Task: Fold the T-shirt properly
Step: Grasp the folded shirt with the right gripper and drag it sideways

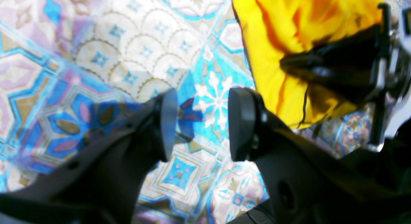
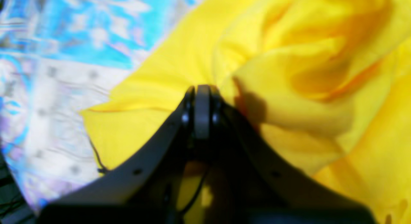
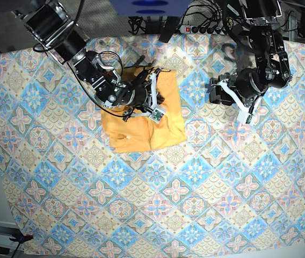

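Right pincer (image 2: 202,99) clamped on a bunched fold of the T-shirt (image 3: 142,126), lying mid-worktop toward the far edge; draw that fold across low and smooth. Beyond, left pincer (image 1: 202,124) apart over bare tablecloth (image 1: 128,57)

The right gripper (image 2: 202,99) has its jaws pressed together, its arm reaching in from the far left corner. The left gripper (image 1: 199,124) has jaws apart, holding nothing, near the far right edge.
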`<act>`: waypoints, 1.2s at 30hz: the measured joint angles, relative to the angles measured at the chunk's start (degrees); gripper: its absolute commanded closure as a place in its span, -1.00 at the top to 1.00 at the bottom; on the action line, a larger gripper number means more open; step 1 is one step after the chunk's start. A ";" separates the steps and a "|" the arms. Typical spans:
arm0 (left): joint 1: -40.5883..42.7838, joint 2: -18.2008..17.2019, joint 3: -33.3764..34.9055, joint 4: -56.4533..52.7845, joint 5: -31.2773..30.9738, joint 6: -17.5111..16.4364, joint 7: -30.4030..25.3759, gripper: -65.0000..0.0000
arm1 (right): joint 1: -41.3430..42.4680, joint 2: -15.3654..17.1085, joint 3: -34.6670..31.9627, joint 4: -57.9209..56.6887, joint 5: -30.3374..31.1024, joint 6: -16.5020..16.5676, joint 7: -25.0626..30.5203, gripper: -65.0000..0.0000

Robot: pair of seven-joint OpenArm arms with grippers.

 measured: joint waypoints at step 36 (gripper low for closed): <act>1.14 -1.33 -0.02 0.07 -0.17 -0.20 1.49 -0.22 | 7.28 11.23 10.60 -3.74 -4.52 -2.67 -5.92 -0.98</act>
